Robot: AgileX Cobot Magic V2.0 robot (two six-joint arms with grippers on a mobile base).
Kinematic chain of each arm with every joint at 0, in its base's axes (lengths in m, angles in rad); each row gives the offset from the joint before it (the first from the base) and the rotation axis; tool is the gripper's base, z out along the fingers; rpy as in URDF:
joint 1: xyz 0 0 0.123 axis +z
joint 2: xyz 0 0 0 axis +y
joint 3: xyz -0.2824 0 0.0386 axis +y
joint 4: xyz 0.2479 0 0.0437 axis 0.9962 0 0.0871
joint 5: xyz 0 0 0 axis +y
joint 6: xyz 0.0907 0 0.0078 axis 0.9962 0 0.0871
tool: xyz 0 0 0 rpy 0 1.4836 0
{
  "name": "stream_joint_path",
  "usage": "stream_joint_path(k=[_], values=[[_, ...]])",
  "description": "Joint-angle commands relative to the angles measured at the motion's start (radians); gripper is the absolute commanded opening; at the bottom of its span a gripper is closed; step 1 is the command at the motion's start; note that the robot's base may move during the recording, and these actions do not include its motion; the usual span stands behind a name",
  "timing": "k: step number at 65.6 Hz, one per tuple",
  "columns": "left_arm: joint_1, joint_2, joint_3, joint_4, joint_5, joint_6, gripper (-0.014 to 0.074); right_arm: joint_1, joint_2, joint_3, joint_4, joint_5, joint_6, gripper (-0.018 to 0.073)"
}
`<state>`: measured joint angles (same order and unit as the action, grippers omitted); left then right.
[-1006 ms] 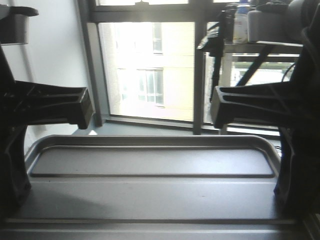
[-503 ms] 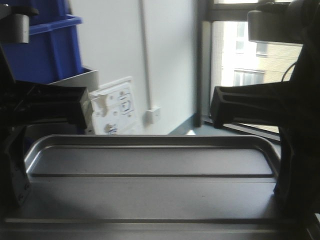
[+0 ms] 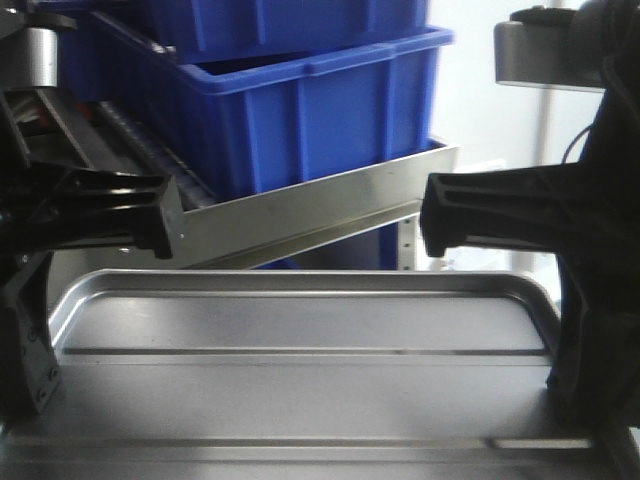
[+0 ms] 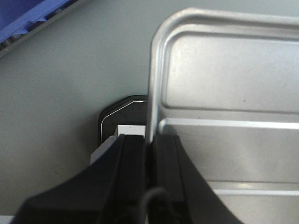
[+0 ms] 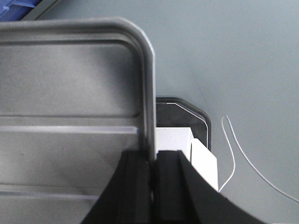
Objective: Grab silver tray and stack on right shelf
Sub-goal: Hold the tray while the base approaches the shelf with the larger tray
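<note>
The silver tray hangs level across the front view, two raised ribs showing on its floor. Its left rim is pinched by my left gripper, one finger inside the rim and one outside. On the opposite side my right gripper is shut on the right rim in the same way. In the wrist views the tray's floor is above the grey floor. Beyond the tray's far edge stands the right shelf, its shiny steel front bar slanting up to the right, with roller rails behind it.
Stacked blue bins sit on the rack above the steel bar. A pale wall lies to the right of them. Below the tray are the grey floor, a white box and a thin white cable.
The background has swept from a window, past a white wall, to the rack with blue bins. The tray stays held the same way in both grippers.
</note>
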<state>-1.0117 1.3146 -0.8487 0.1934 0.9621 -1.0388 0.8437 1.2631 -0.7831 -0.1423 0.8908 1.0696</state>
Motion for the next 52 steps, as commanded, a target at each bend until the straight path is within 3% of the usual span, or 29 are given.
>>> stream_joint_path(k=[1,52], values=[[-0.007,-0.026,-0.022,0.018,0.013,-0.011,-0.0101,0.003,-0.028,-0.021,-0.027,-0.004,0.000,0.0057],[-0.007,-0.026,-0.022,0.018,0.013,-0.011,-0.0101,0.003,-0.028,-0.021,-0.027,-0.004,0.000,0.0057]])
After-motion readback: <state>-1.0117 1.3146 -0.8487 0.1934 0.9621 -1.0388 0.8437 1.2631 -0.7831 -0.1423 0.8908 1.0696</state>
